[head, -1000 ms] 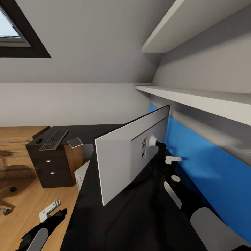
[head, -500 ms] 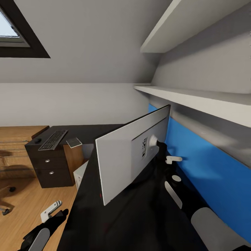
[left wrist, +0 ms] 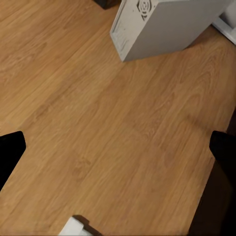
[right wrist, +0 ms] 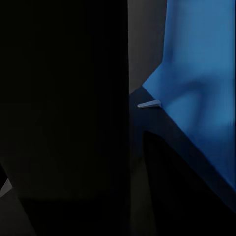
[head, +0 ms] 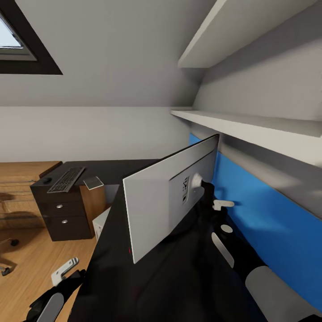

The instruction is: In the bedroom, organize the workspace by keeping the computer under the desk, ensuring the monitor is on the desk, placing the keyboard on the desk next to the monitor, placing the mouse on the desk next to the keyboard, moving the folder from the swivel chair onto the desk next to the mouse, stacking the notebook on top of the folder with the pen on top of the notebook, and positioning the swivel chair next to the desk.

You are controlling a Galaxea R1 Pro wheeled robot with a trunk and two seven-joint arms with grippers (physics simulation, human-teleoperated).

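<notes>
Monitor (head: 172,197) upright on desk (head: 179,286); right gripper (head: 206,197) behind it, state unclear; left gripper (left wrist: 118,147) spread apart.

Soft, even daylight fills the head view, brightest at the window (head: 18,42) in the upper corner. The glossy desk (head: 179,273) reflects the monitor (head: 172,197) faintly, and a blurred shadow lies on the blue panel (head: 264,223) below the shelf (head: 250,127). Straight edges splay toward the corners. The left wrist view shows evenly lit wooden floor (left wrist: 98,128), slightly soft. The right wrist view is very dark and blurred, with only the blue panel lit.
</notes>
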